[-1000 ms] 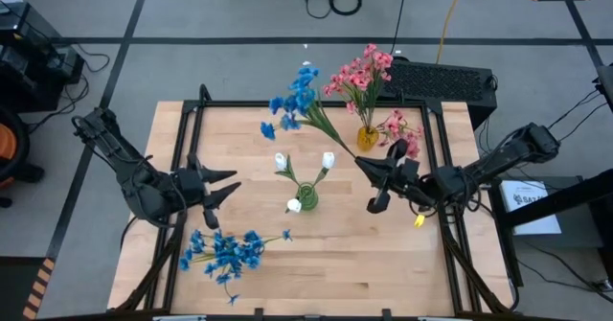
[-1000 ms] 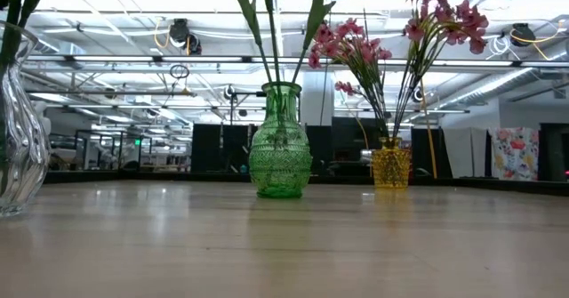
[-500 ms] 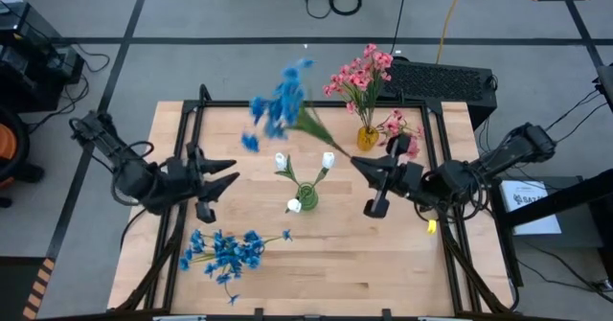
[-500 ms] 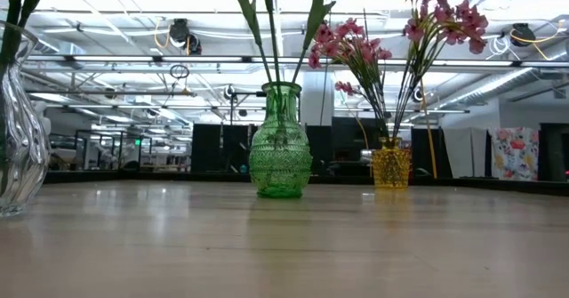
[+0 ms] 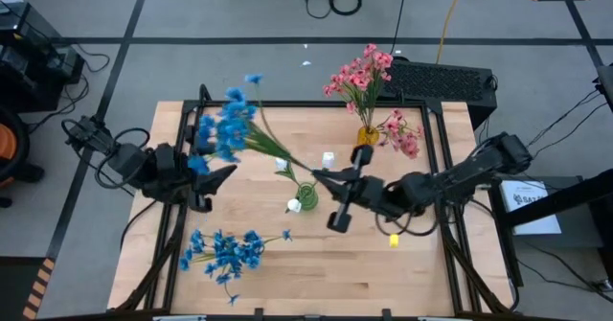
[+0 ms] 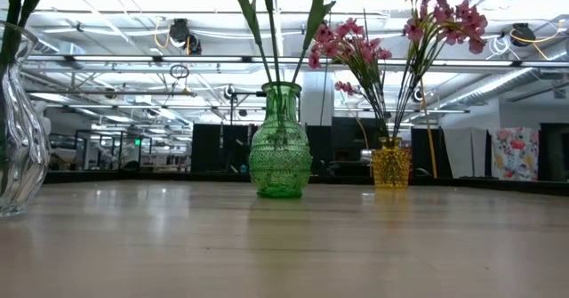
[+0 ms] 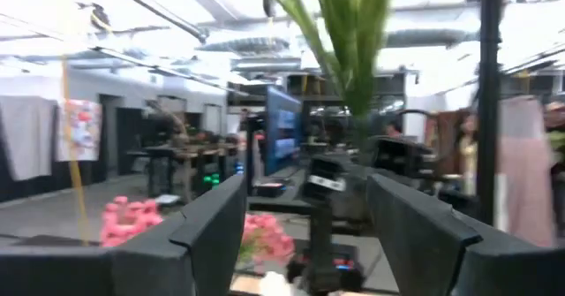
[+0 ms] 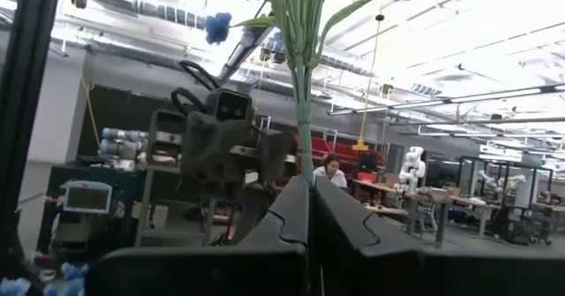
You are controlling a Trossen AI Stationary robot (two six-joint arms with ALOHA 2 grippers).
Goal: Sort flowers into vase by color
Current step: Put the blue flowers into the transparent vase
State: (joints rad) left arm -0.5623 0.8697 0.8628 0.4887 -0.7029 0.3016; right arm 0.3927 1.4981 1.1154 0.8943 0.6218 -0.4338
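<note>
Blue flowers (image 5: pixel 224 254) lie at the counter's (image 5: pixel 402 283) near edge. Mid-counter, a green vase (image 5: pixel 305 198) holds white buds (image 5: pixel 329 158). Right hand (image 5: pixel 326 179) is pressed together on a blue spray's (image 5: pixel 226 127) stem, angled over that vase. Left hand (image 5: pixel 218 174), fingers spread, faces it. Beyond, a yellow vase (image 5: pixel 368 137) holds pink flowers (image 5: pixel 361 72).

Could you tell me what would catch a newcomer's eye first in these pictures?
Most striking is the blue spray held aloft over the table's left part, its stem pinched in the shut right claw near the middle. The left claw waits open at the left edge, facing it. Behind stand pink flowers in a yellow vase, white buds in a green vase at centre, and more blue flowers at front left.
</note>
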